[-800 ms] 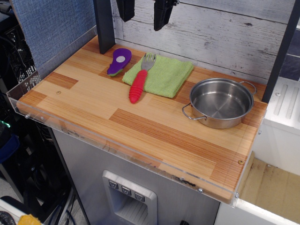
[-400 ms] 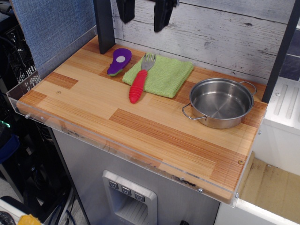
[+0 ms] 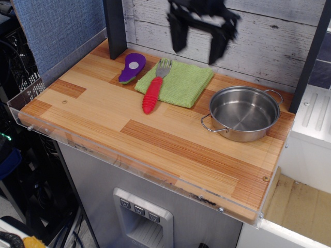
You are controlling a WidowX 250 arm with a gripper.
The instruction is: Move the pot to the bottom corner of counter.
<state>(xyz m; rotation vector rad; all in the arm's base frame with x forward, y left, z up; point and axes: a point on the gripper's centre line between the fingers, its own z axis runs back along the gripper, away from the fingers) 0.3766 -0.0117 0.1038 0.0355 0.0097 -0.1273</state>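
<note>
Pot (image 3: 244,112): standing on the desk (image 3: 103,111), right side of frame, near the back wall; empty.
Gripper (image 3: 196,44): top centre, blurred, jaws released and spread, holding nothing.
Bearing: pot lies down and right of the jaws, well apart.
Axis: loop handles run lower left to upper right.

- The small, round, shiny steel pot (image 3: 244,112) sits right way up on the counter, near the far right corner. It is shallow and has nothing in it. One thin wire loop handle sticks out at the front left and one at the back right.
- The long wooden counter (image 3: 129,129) is made of light and reddish-brown planks. It has a clear plastic rim along its edges and corners.
</note>
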